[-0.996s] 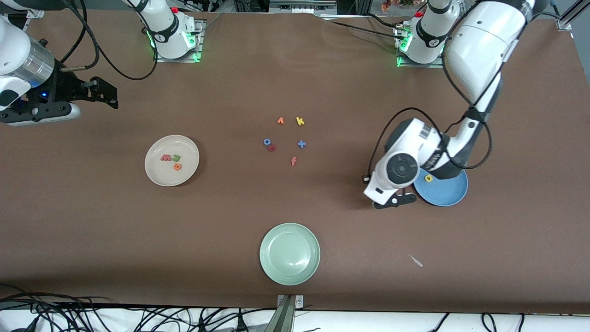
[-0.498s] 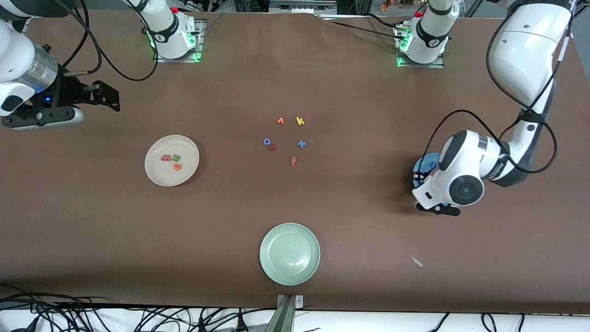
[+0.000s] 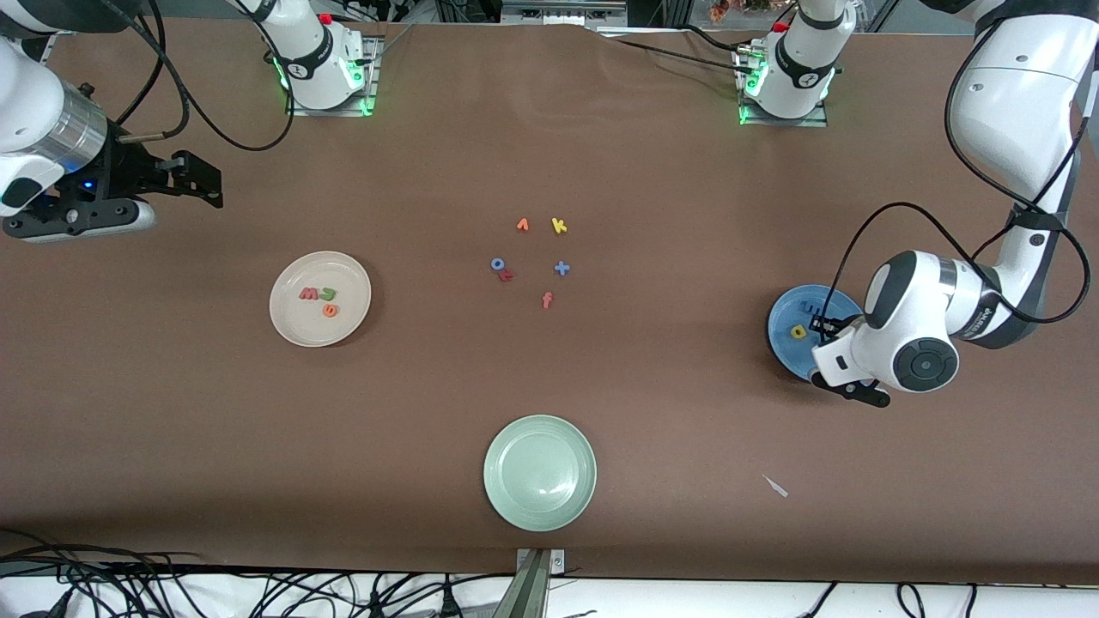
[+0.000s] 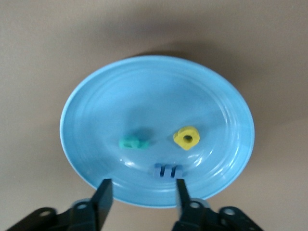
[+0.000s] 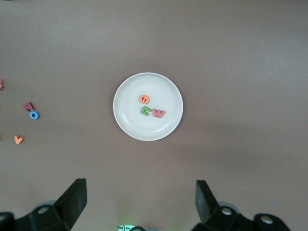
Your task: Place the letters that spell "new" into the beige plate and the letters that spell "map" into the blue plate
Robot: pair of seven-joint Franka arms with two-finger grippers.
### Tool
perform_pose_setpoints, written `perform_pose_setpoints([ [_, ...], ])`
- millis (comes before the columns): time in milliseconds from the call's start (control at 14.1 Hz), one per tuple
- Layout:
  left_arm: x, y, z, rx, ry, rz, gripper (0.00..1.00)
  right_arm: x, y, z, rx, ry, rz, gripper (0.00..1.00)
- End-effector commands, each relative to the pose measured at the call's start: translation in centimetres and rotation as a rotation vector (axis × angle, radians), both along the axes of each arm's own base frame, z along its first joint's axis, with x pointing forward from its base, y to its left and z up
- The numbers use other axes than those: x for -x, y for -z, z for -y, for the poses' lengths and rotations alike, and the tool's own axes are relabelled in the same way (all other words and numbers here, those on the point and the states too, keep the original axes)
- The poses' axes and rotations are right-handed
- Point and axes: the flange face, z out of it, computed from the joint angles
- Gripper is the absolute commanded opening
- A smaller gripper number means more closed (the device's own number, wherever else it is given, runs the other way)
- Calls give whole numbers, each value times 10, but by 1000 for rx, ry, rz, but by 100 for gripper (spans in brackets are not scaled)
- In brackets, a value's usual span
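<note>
The left gripper hangs low over the blue plate, at the edge of the plate that is farther from the middle of the table, and its two fingers stand apart with nothing between them. In the blue plate lie three small foam letters: the blue m, which is just in front of the fingertips, the yellow a and the teal p, all close together but not touching each other. This plate is at the left arm's end of the table. The right gripper waits high in the air above the right arm's end of the table, with its fingers spread wide and empty. The beige plate is toward that end too, and it holds the dull red w, the green n and the orange e, which lie near each other. In the middle of the table there is a loose group of other letters, among them a yellow k, a blue o and an orange-red f. A pale green plate stands nearer to the front camera than this group.
</note>
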Motion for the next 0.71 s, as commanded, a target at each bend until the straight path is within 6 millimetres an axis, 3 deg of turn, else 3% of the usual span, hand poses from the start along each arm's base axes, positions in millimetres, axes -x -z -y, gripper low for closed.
perform_pose_setpoints([
  [0, -5, -25, -3, -9, 22, 9, 100, -2, -5, 2, 14, -3, 11, 100],
  [213, -6, -47, -6, -21, 2, 19, 100, -2, -5, 2, 15, -3, 12, 100],
  [427, -7, -67, -7, -87, -136, 74, 100, -2, -5, 2, 14, -3, 11, 100],
  [640, -3, -110, -12, -105, -160, 134, 100, -3, -5, 4, 14, -2, 11, 100],
])
